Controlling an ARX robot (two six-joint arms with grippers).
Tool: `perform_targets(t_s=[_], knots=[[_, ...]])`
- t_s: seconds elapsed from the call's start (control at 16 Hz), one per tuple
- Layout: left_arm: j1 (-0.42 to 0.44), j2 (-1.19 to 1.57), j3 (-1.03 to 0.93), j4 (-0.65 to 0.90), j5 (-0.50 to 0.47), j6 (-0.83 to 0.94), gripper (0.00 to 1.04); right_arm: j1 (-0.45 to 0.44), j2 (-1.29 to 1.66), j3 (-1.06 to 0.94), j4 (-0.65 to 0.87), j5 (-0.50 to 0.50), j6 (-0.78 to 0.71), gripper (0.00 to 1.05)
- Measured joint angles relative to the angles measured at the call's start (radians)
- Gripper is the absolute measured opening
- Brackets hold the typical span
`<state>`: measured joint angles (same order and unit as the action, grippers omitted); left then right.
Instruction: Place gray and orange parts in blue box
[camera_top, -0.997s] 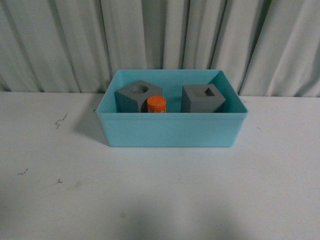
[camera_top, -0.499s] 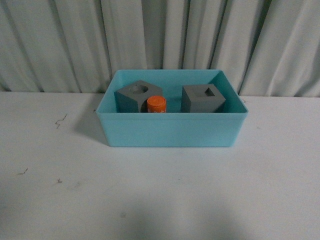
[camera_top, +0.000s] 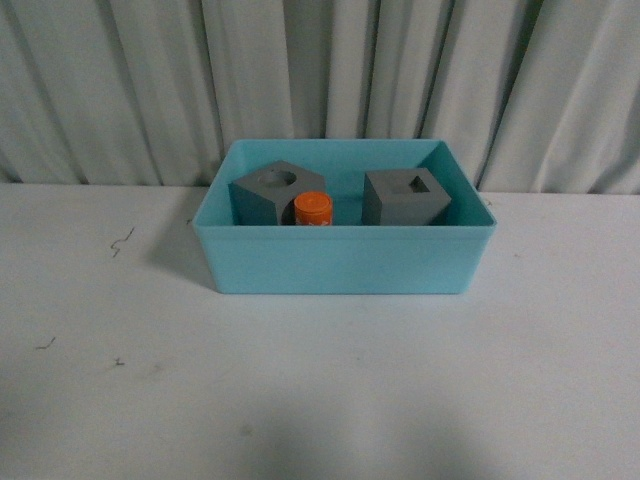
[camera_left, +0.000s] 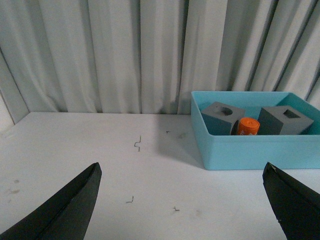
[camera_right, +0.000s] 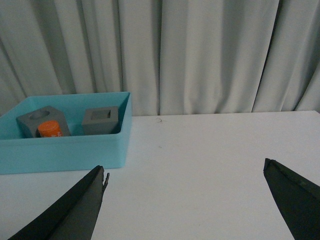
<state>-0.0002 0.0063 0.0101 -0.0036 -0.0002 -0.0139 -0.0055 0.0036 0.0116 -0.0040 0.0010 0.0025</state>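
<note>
- Nearest the robot, the white surface (camera_top: 320, 390) lies bare of parts; neither arm shows in the front view.
- The left tool (camera_left: 182, 200) has its fingers spread wide with nothing between them. It hangs high over the surface, well short of the blue box (camera_left: 250, 152), which lies ahead of it and off toward the robot's right.
- The right tool (camera_right: 185, 200) is likewise spread wide and empty. From it the blue box (camera_right: 60, 150) lies ahead and off toward the robot's left, well apart.
- Neither arm looks clearly nearer; the blue box (camera_top: 340, 262) sits about midway between them, its long axis running left to right across the robot's front.
- Inside, at the left, stands the gray cube with the round recess (camera_top: 270, 195), turned so a corner faces the robot, recess upward.
- Just beside it, toward the near wall, stands the orange cylinder (camera_top: 313, 208), upright, long axis vertical; whether it touches the cube cannot be told.
- At the right stands the gray cube with the square recess (camera_top: 405, 195), recess upward, apart from the other two.
- Judged from this, all three parts are already in the box, so no part is left to reach for; the task looks done, and any coming move would be arms resting clear.
- Behind everything hangs a pale pleated curtain (camera_top: 320, 70).
</note>
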Motion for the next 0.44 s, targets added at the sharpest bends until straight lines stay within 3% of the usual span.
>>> perform_targets(t_s=[0.44], knots=[[0.0, 0.0, 0.0, 0.0, 0.0, 0.0, 0.98, 0.0, 0.0, 0.0, 0.0, 0.0, 0.0, 0.98]])
